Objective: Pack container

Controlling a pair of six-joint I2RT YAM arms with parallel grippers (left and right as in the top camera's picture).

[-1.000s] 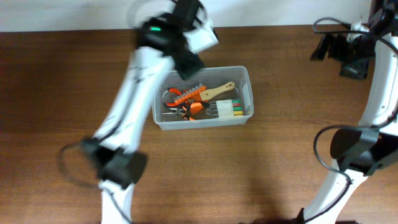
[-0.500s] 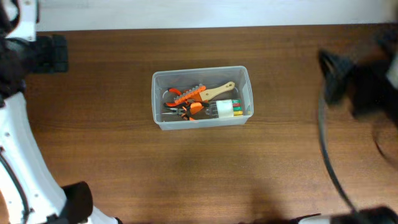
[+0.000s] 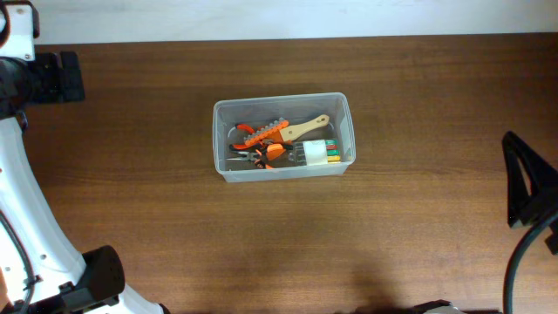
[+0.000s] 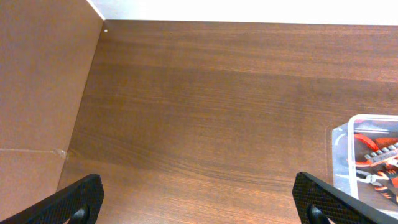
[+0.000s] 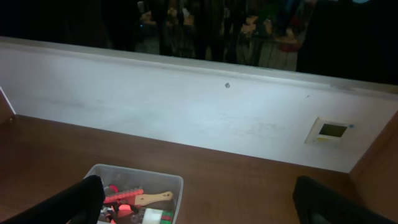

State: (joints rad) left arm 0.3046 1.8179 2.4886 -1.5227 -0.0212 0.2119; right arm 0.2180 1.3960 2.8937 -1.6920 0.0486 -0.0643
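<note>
Container sits mid-tabletop, long axis left-right in overhead view. Clear thin plastic, rounded corners, raised rim. Inside container: orange-handled tools, wooden-handled brush, white pack with coloured ends.

Left fingers spread apart, empty; container low to their right. Right fingers spread apart, empty; container ahead, toward left finger. Both arms well apart from container, neither clearly nearer.

Judgement: packing looks complete.

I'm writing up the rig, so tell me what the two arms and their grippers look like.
Left arm: white links, black joints, a thin black cable. Right arm: black parts, a black cable and a bit of white link show. Left fingers and right fingers are black.
</note>
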